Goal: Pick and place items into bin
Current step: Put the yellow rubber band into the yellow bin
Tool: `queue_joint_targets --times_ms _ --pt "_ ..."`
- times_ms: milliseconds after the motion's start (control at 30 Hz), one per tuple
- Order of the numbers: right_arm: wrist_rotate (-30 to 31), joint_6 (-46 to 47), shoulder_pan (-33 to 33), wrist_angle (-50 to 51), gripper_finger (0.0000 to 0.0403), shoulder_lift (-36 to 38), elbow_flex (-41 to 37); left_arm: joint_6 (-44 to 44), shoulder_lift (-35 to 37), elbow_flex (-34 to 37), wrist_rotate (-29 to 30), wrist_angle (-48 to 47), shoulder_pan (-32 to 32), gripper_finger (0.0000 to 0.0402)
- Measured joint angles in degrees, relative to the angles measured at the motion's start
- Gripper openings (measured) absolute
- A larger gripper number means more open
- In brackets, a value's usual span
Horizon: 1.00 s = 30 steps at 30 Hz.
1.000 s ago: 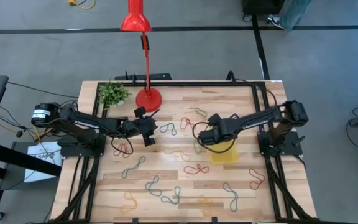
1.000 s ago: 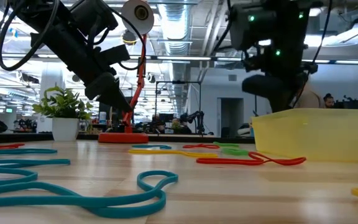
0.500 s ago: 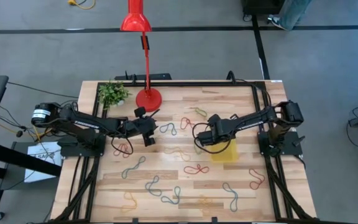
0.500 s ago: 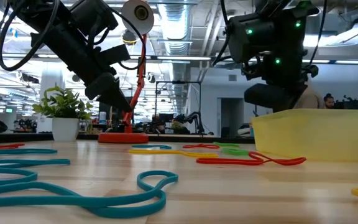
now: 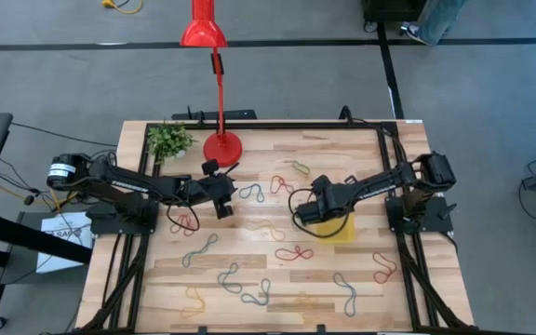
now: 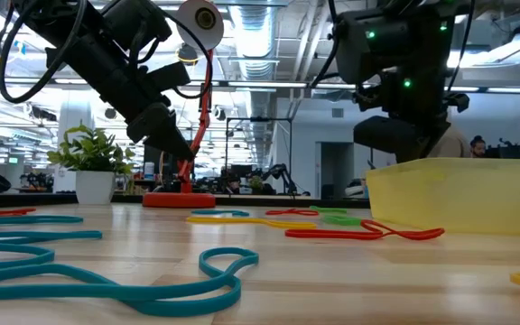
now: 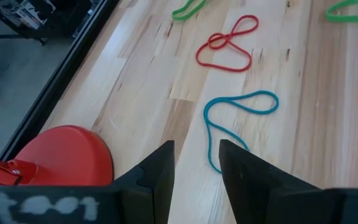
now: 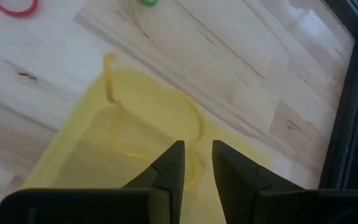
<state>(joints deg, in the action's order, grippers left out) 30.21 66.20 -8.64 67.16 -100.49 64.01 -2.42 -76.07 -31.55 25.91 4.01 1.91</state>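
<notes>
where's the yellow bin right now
In the high view the yellow bin sits right of the table's centre, partly under the right gripper, with a red loop just beside it.

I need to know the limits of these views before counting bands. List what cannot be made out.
- Inside of the bin, low view: its near wall hides the contents.
- Bin, high view: the right gripper covers part of it, and any bands inside are too small to count.
- Bin floor, right wrist view: one yellow band shows; the rest is cut off behind the jaws.
- Teal band, left wrist view: its end runs behind the left jaws.
</notes>
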Motion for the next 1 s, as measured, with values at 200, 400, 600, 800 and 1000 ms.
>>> queue_joint_targets --times_ms 200,400,600,800,1000 --pt "-0.1 0.3 -0.8 -1.0 0.0076 0.0 0.0 0.0 0.0 0.0 0.0 0.0 0.0 0.0119" --pt "1.5 0.4 0.2 -1.1 0.0076 -0.1 0.0 0.0 0.0 0.0 0.0 0.0 0.0 0.0119" --pt "1.3 0.3 1.0 -2.1 0.0076 -0.1 0.0 0.0 0.0 0.0 0.0 0.0 0.0 0.0119" --pt "1.3 0.3 0.9 -4.3 0.0076 -0.1 -2.0 0.0 0.0 0.0 0.0 0.0 0.0 0.0119" --pt "1.4 0.4 0.9 -5.5 0.0076 -0.1 -3.7 0.0 0.0 0.0 0.0 0.0 0.0 0.0119"
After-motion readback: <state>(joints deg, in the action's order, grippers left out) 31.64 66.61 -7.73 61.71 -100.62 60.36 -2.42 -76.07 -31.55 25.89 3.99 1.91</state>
